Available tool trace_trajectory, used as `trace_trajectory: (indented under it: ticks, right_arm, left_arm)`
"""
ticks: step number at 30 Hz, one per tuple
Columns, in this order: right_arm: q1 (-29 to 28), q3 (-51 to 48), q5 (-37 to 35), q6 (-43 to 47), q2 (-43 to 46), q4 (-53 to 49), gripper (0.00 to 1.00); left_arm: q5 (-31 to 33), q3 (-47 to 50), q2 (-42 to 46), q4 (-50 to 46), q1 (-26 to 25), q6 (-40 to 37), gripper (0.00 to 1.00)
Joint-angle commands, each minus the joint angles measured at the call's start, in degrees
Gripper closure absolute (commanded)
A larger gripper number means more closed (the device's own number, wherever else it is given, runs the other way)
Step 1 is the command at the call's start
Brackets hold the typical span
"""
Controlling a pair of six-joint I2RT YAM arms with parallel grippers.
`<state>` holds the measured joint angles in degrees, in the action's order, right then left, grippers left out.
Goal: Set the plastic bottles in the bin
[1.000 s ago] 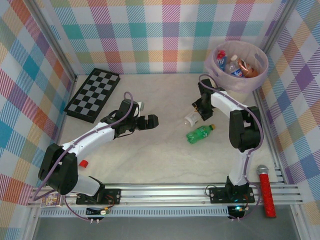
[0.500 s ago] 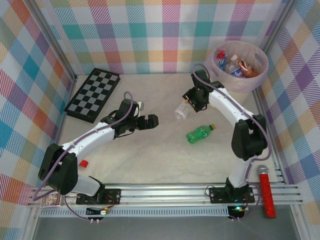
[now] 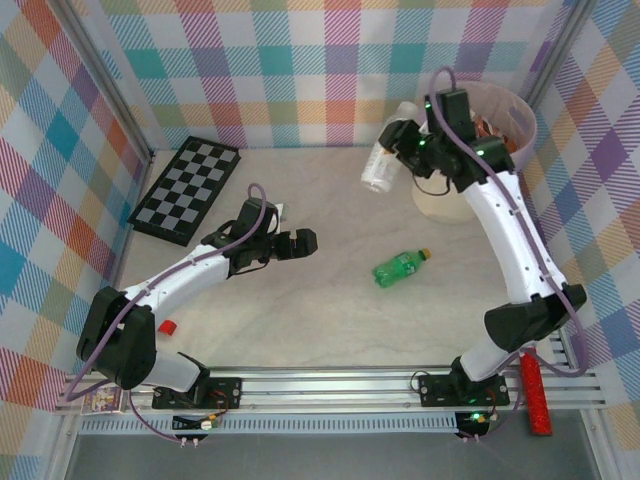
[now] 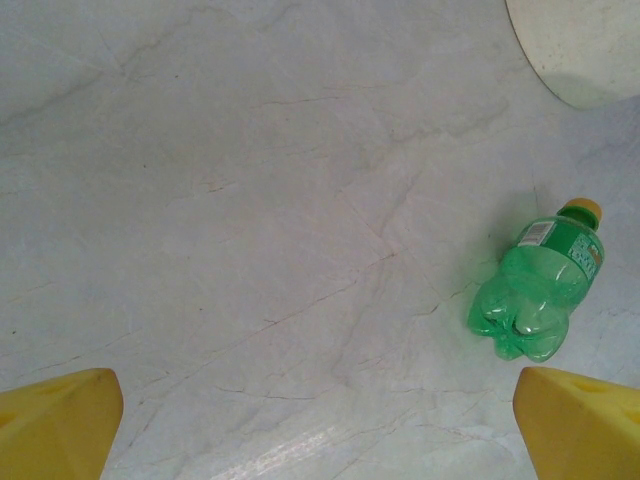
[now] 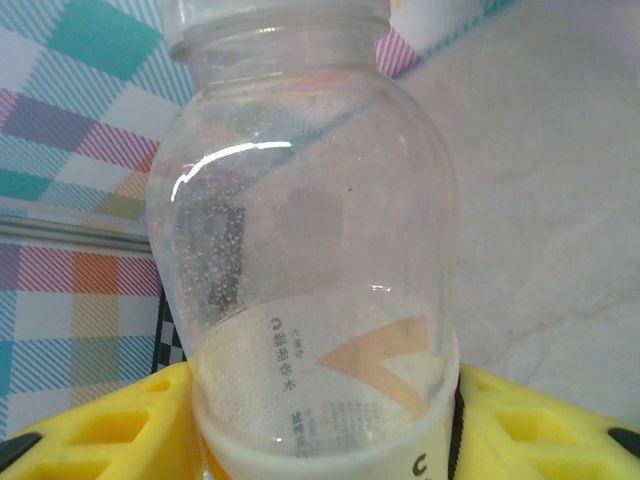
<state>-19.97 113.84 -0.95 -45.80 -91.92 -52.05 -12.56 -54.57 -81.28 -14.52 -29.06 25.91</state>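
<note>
Bottles come first: the clear bottle [image 3: 378,165] is up in the air now. A second ago it was low down, just by the green bottle [image 3: 402,267]. The right arm has swung up and back with it, close to the bin [image 3: 515,110]. The green bottle has not moved, and the left arm has stayed in its place too.

The right end effector [image 3: 392,150] is closed on the clear bottle. In the right wrist view its yellow fingers [image 5: 100,430] press on both sides of the bottle's white label end. The bottle's narrower neck end sticks out away from the fingers. From above, the clear bottle is tilted. Its long side runs from the end effector down and to the left, and its free end points away from the bin. It hangs just left of the bin's rim, not over it.

The left end effector [image 3: 300,242] is wide open and holds nothing. It hovers over the bare tabletop [image 3: 300,320], well left of the green bottle.

The green bottle lies on its side on the tabletop, near the bin's foot. Its cap points up and to the right, toward the bin.
</note>
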Motion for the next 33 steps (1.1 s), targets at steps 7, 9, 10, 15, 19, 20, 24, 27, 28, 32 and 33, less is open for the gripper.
trace_trajectory:
  ticks: [7,9,10,15,19,20,24,27,28,32,33]
  right_arm:
    - [16.79,11.22,0.57,17.71,-2.56,-5.12,0.55]
    - [18.79,13.68,-2.2,21.36,-4.99,-5.62,0.55]
    - [19.63,14.96,-3.44,22.8,-6.38,-5.75,0.54]
    - [22.59,18.6,-7.57,27.83,-12.1,-4.49,0.54]
    - [23.92,20.02,-10.09,30.41,-15.47,-3.25,0.53]
    - [24.08,20.54,-11.25,31.72,-16.37,-3.51,0.53]
    - [24.26,22.43,-14.23,34.72,-19.52,-5.11,0.51]
    - [24.18,23.38,-14.29,36.3,-21.5,-5.99,0.49]
    - [24.25,23.83,-14.11,36.78,-22.2,-6.44,0.48]
    - [24.19,25.12,-14.12,37.34,-24.16,-7.71,0.44]
    - [24.21,25.11,-14.2,37.41,-24.33,-7.81,0.44]
  left_arm:
    - [-0.6,-2.05,0.59,-0.87,0.49,-0.44,0.0]
    - [-0.47,-2.4,1.05,-2.71,0.51,-0.42,0.0]
    - [-0.52,-2.5,1.36,-3.04,0.49,-0.4,0.0]
    - [-0.36,-3.59,2.09,-4.48,0.48,0.02,0.0]
    - [0.37,-5.1,2.5,-6.61,0.42,0.06,0.0]
    - [0.74,-5.37,2.76,-6.89,0.41,0.39,0.0]
    - [1.95,-6.92,4.01,-8.07,0.42,1.43,0.0]
    - [2.78,-6.27,5.77,-6.7,0.41,2.44,0.0]
    - [2.87,-6.23,6.24,-6.73,0.41,2.43,0.0]
    - [3.26,-5.68,7.15,-7.87,0.41,1.86,0.0]
    - [3.15,-5.27,7.32,-7.46,0.41,1.84,0.0]
